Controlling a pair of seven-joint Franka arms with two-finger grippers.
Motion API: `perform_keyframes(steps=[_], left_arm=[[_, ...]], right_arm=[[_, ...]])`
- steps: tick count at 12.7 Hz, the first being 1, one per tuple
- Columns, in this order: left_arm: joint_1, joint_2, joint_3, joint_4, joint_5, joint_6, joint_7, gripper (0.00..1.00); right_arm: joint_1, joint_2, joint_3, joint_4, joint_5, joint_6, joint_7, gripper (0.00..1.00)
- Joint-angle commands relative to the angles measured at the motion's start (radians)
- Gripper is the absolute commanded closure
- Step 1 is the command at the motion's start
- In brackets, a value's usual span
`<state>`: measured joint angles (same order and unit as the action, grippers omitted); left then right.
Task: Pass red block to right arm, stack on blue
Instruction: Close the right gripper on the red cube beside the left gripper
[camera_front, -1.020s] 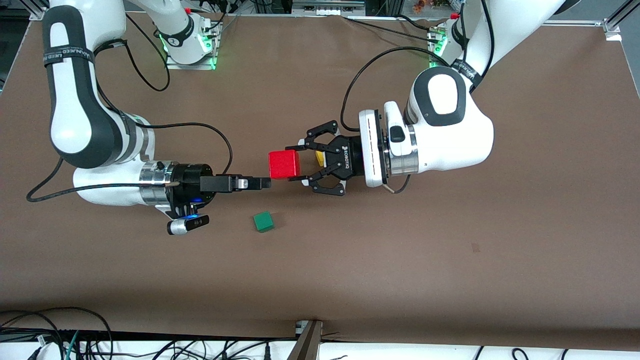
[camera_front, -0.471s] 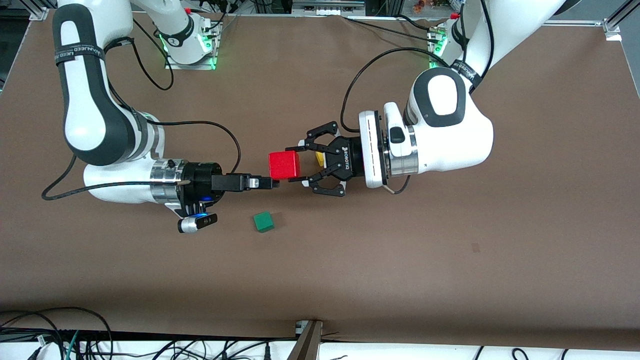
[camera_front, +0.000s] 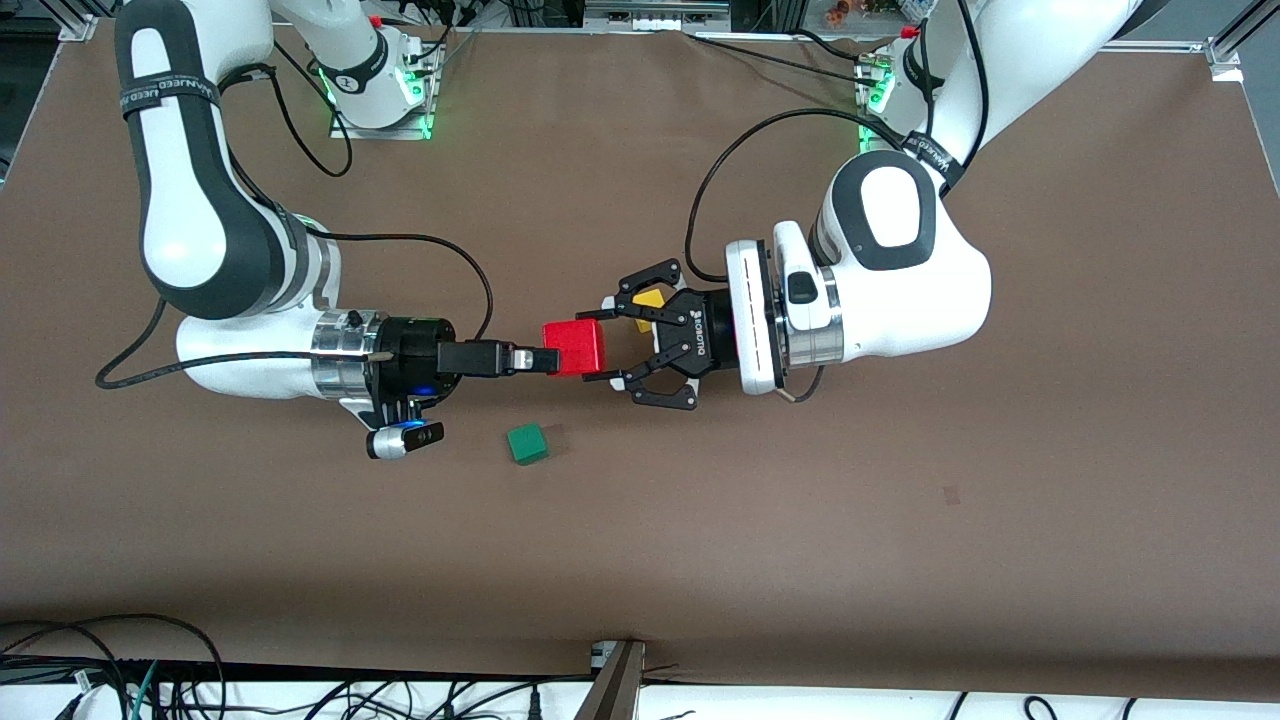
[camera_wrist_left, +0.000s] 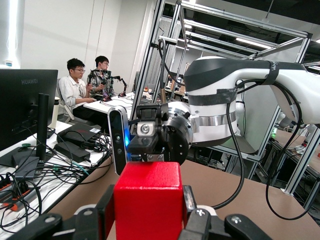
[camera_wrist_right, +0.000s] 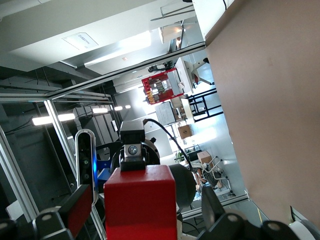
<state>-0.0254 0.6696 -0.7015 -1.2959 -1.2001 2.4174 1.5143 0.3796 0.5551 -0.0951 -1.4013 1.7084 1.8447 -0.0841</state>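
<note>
The red block (camera_front: 575, 345) was held up in the air over the middle of the brown surface (camera_front: 900, 550), clamped between the linked black fingers of the left tool (camera_front: 608, 343). That tool was reached in level from the left arm's end, with its wrist turned sideways. In the left wrist view the red block (camera_wrist_left: 147, 200) was seen filling the lower middle, flanked on both sides by the left tool's dark fingers (camera_wrist_left: 105, 212).

The right tool (camera_front: 540, 360) was stretched out level from the right arm's end, and its open fingers reached past the face of the red block that was turned away from the left tool, one on each side of the block. The right tool was apart. In the left wrist view the right tool (camera_wrist_left: 145, 137) was seen head-on just above the block, beside its blue-lit camera (camera_wrist_left: 119, 139).

A yellow block (camera_front: 650, 298) was partly seen on the surface under the left tool. A green cube (camera_front: 527, 443) was lying on the surface nearer to the front camera than the red block, well apart from both tools.
</note>
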Motion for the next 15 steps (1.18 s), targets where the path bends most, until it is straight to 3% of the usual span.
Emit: perform_keyframes(steps=[1,5,10,11,12,13,15], left_arm=[[-0.014,0.016,0.005,0.036,-0.029,0.006,0.029,1.00],[-0.016,0.016,0.007,0.036,-0.029,0.006,0.029,1.00],[-0.016,0.016,0.007,0.035,-0.033,0.006,0.024,1.00],[-0.016,0.016,0.007,0.033,-0.035,0.006,0.015,0.93],[-0.016,0.015,0.005,0.033,-0.036,0.006,0.010,0.79],[-0.016,0.013,0.005,0.033,-0.036,0.005,0.004,0.02],[-0.014,0.007,0.002,0.032,-0.052,0.003,-0.063,0.00]], right_arm=[[0.001,-0.021,0.003,-0.016,-0.013,0.016,0.015,0.22],[0.002,-0.021,0.003,-0.016,-0.012,0.025,0.014,0.42],[0.002,-0.021,0.003,-0.015,-0.012,0.027,0.009,0.79],[0.002,-0.023,0.003,-0.015,-0.012,0.025,0.004,0.86],[0.001,-0.021,0.002,-0.011,-0.012,0.025,0.004,0.92],[-0.001,-0.021,-0.001,-0.010,-0.012,0.024,0.004,0.98],[-0.008,-0.021,-0.006,-0.007,-0.016,0.014,0.003,1.00]])
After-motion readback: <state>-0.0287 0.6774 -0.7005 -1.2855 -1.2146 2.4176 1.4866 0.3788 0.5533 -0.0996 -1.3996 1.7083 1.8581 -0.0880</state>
